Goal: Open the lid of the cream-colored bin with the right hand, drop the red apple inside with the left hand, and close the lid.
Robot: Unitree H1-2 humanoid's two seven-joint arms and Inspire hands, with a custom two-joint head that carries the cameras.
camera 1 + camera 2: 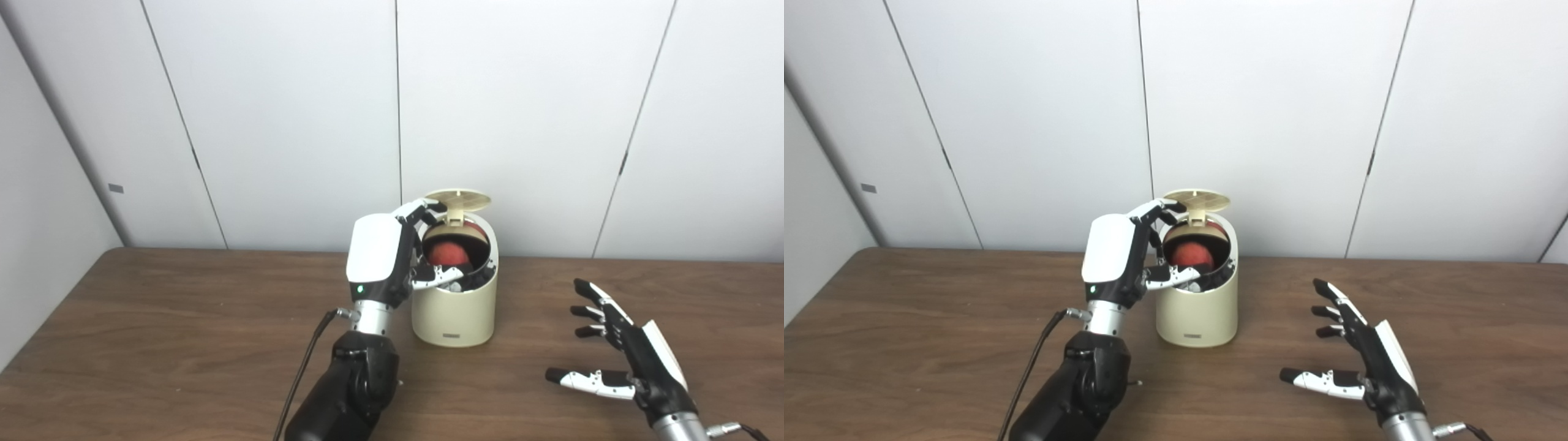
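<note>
**Cream bin open, apple at its mouth**

Cream-coloured bin [454,306] stands upright on the brown wooden table [153,343], near the back edge, close to the white panelled wall [294,110]. Small dark label low on its front face.

Lid [459,199] is raised, tipped back on its hinge at the far side of the rim, ribbed underside showing. Nothing is touching the lid except possibly the uppermost fingertips of the left hand, which sit just beside its left edge; contact cannot be confirmed.

Red apple [449,252] sits in the bin's mouth, upper half visible below the rim line. Left hand [398,257] is at the bin's left side, white back plate toward the cameras, fingers [436,278] at the back left by the lid and thumb over the opening at the lower front of the apple. Whether the thumb touches the apple cannot be told; the inside of the bin is dark and part of the hand is hidden there. A black cable runs down from the left wrist along the dark forearm.

Right hand [1356,349] is well apart from the bin, low over the table to the right. Fingers spread wide, thumb stretched out to the left, holding nothing. Palm faces left, toward the bin.
</note>
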